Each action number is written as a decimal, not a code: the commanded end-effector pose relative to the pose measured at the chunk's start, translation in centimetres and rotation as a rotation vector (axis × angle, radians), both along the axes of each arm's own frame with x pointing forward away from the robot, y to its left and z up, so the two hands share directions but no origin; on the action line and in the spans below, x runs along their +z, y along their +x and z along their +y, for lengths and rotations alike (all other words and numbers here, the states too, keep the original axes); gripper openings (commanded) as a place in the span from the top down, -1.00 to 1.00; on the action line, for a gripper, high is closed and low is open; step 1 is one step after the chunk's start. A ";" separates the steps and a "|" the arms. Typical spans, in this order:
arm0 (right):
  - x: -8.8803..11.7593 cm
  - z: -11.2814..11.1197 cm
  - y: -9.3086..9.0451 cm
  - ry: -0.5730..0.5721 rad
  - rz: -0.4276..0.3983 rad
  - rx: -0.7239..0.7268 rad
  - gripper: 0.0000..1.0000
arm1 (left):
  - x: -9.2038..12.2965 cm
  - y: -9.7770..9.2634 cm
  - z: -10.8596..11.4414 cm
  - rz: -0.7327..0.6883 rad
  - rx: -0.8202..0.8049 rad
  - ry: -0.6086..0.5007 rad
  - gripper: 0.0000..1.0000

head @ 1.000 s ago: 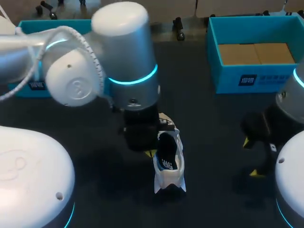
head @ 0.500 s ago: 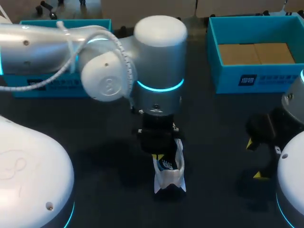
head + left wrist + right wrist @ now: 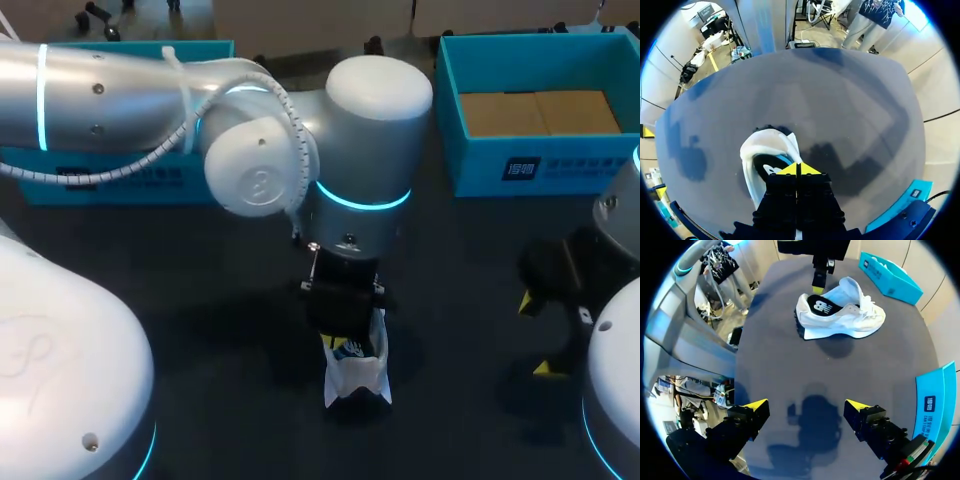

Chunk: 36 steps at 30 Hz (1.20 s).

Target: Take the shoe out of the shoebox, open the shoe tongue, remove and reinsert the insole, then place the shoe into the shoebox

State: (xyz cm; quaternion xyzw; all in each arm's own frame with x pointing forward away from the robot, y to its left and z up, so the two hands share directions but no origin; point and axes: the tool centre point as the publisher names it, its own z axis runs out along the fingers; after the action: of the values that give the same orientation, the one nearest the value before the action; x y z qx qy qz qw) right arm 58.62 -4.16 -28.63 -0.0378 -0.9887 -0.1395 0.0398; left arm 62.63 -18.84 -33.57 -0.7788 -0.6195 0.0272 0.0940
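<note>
A white shoe (image 3: 357,378) with a dark insole stands on the dark table near the middle, its heel toward me. My left gripper (image 3: 333,343) hangs straight down over the shoe's opening. In the left wrist view the two yellow tips of this gripper (image 3: 798,169) are pressed together, shut, just above the insole (image 3: 771,169) at the heel end. The right wrist view shows the shoe (image 3: 850,317) side-on with the left gripper (image 3: 817,288) touching its heel opening. My right gripper (image 3: 805,405) stands open and empty, well to the shoe's right (image 3: 533,334).
A blue shoebox (image 3: 540,170) lined with brown cardboard stands at the back right. Another blue box (image 3: 100,180) sits at the back left behind my left arm. Bare dark table lies between the shoe and my right gripper.
My left arm has swung to the right, bringing its shut gripper from the shoe's left side to over the shoe's opening. The shoe and the right arm have stayed in place.
</note>
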 end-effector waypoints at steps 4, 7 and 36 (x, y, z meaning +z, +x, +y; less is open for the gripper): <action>-0.1 0.0 -0.1 -0.001 -0.003 -0.001 -1.00 | -1.5 -0.2 -0.3 -0.008 0.009 -0.016 1.00; -0.1 0.0 -0.1 -0.001 -0.003 -0.001 -1.00 | -2.1 -0.1 -0.5 -0.021 0.023 -0.028 1.00; -0.1 0.0 -0.1 -0.001 -0.003 -0.001 -1.00 | -7.1 0.0 -2.6 -0.032 0.139 -0.052 1.00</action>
State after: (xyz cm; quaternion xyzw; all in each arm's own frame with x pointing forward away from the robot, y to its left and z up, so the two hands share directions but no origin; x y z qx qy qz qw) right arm 58.60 -4.19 -28.59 -0.0380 -0.9886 -0.1399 0.0397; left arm 62.76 -21.61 -40.45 -0.7369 -0.6717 0.0368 0.0666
